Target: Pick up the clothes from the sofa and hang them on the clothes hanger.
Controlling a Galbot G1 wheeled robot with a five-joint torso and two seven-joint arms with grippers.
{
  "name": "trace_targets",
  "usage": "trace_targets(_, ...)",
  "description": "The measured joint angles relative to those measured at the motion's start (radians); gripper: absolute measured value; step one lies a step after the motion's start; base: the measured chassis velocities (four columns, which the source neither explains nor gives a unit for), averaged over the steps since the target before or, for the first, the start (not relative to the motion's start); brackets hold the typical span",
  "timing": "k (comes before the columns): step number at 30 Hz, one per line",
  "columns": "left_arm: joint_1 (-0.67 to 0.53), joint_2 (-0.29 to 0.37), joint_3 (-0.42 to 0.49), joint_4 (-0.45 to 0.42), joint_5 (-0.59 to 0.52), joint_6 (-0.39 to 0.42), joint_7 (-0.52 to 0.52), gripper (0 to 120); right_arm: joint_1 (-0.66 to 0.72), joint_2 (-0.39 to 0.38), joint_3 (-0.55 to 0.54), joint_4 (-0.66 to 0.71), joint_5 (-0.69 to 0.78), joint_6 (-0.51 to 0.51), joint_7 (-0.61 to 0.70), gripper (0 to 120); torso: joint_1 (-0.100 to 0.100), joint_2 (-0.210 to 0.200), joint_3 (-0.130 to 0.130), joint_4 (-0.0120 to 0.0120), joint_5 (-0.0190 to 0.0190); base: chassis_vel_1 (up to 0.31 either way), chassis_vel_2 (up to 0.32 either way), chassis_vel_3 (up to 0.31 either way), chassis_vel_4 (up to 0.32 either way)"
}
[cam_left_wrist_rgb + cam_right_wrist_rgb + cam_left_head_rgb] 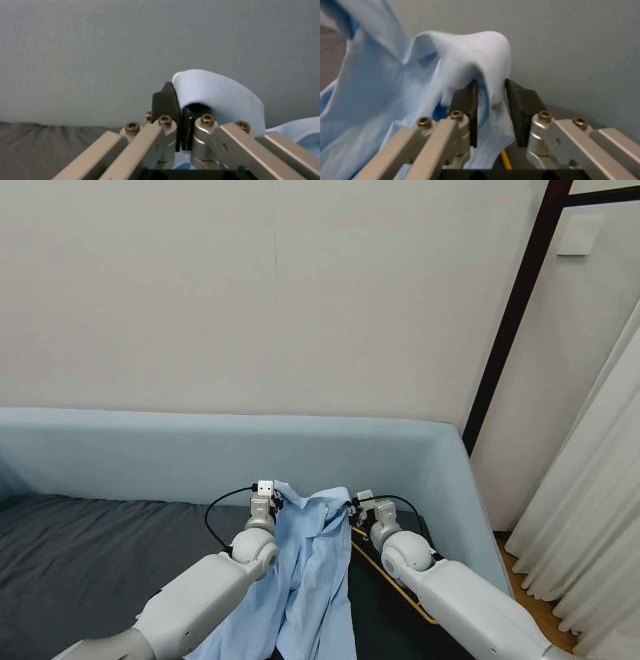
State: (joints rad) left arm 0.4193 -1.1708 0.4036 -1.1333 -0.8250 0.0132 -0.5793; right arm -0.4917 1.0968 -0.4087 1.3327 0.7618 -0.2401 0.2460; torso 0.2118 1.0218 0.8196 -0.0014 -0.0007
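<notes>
A light blue shirt (305,570) hangs between my two grippers above the dark sofa seat (90,550). My left gripper (268,496) is shut on one top edge of the shirt; in the left wrist view its black pads (167,107) pinch a fold of blue cloth (220,93). My right gripper (357,502) is partly open around the other top edge, and in the right wrist view the shirt (420,82) drapes over and between its fingers (467,103). The shirt's lower part trails down between my arms.
The sofa's pale blue backrest (200,455) runs across behind the shirt and its arm (455,500) lies to the right. A yellow-edged dark object (395,580) lies on the seat under my right arm. White curtains (590,530) hang at the far right.
</notes>
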Motion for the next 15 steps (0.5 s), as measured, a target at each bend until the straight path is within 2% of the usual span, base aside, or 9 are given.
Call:
trace_targets(1, 0.000, 0.000, 0.000, 0.000, 0.000, 0.000, 0.000, 0, 0.000, 0.000, 0.000, 0.000, 0.000, 0.000, 0.000, 27, 0.000, 0.000, 0.000, 0.0000, 0.0000, 0.000, 0.000, 0.000, 0.000)
trace_targets(5, -0.006, -0.002, 0.001, 0.006, -0.010, 0.005, -0.007, 0, -0.050, -0.037, 0.018, 0.056, -0.021, -0.029, 0.014, 47, 0.000, 0.000, 0.000, 0.0002, 0.0003, 0.000, 0.000, 0.000, 0.000)
trace_targets(6, -0.006, -0.002, 0.001, 0.006, -0.010, 0.005, -0.007, 0, -0.050, -0.037, 0.018, 0.056, -0.021, -0.029, 0.014, 47, 0.000, 0.000, 0.000, 0.0002, 0.0003, 0.000, 0.000, 0.000, 0.000)
trace_targets(10, -0.005, -0.001, 0.003, 0.002, -0.014, 0.008, -0.011, 0, -0.107, -0.099, 0.070, 0.106, -0.025, -0.070, -0.037, 66, 0.000, 0.000, 0.000, 0.0004, 0.0003, 0.000, 0.000, 0.000, 0.000)
trace_targets(11, -0.005, -0.001, 0.003, 0.002, -0.014, 0.008, -0.011, 0, -0.107, -0.099, 0.070, 0.106, -0.025, -0.070, -0.037, 66, 0.000, 0.000, 0.000, 0.0004, 0.0003, 0.000, 0.000, 0.000, 0.000)
trace_targets(15, -0.001, -0.006, 0.003, 0.003, -0.014, 0.008, -0.012, 0, -0.201, -0.136, 0.173, 0.103, -0.058, -0.088, -0.108, 82, 0.000, 0.000, 0.000, 0.0001, 0.0005, 0.000, 0.000, 0.000, 0.000)
